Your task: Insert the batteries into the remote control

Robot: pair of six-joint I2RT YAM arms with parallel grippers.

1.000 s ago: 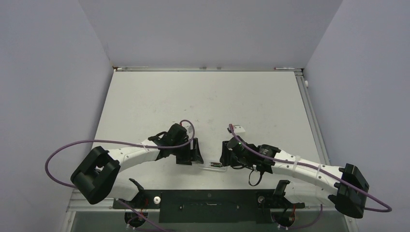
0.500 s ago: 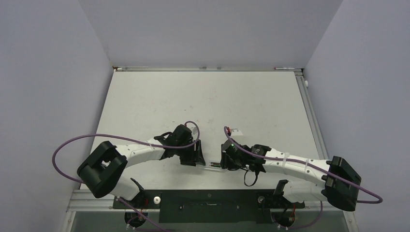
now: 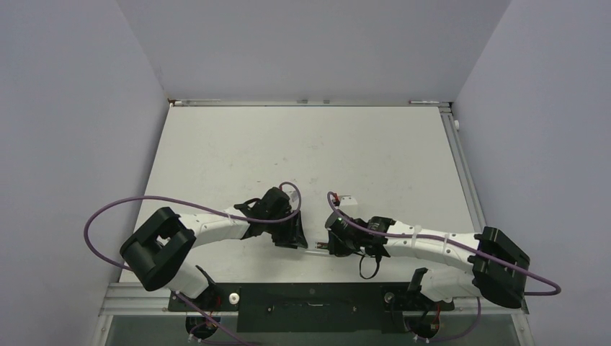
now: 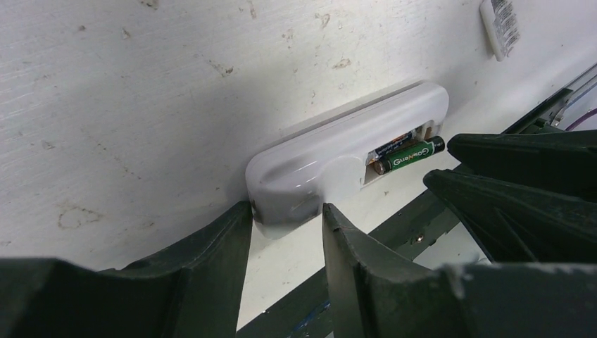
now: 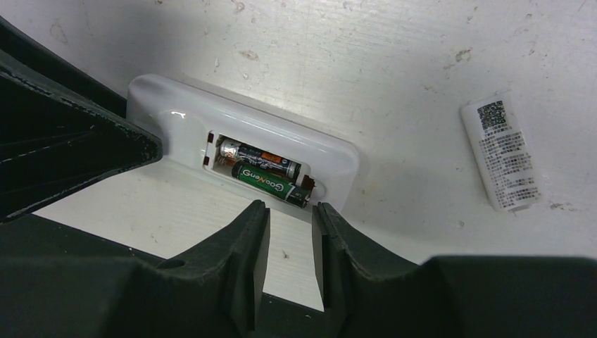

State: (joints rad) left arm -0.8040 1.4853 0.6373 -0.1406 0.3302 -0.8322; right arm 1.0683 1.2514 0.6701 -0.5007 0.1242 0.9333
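Note:
The white remote control (image 4: 331,158) rests at the table's near edge with its open back recess facing the arms; it also shows in the right wrist view (image 5: 176,116) and the top view (image 3: 317,249). Both batteries lie in the recess: a green-labelled one (image 5: 271,183) in front, a dark one (image 5: 260,156) behind it, also seen from the left wrist (image 4: 412,153). My left gripper (image 4: 285,211) clamps the remote's closed end. My right gripper (image 5: 290,210) stands slightly open and empty, tips just short of the green battery's end.
A small white battery cover with a printed label (image 5: 501,155) lies on the table beyond the remote. The black mounting rail (image 3: 310,295) runs along the near edge just behind both grippers.
Both arms have moved closer to the remote. The left gripper has moved right onto its end and the right gripper has moved down toward the battery recess.

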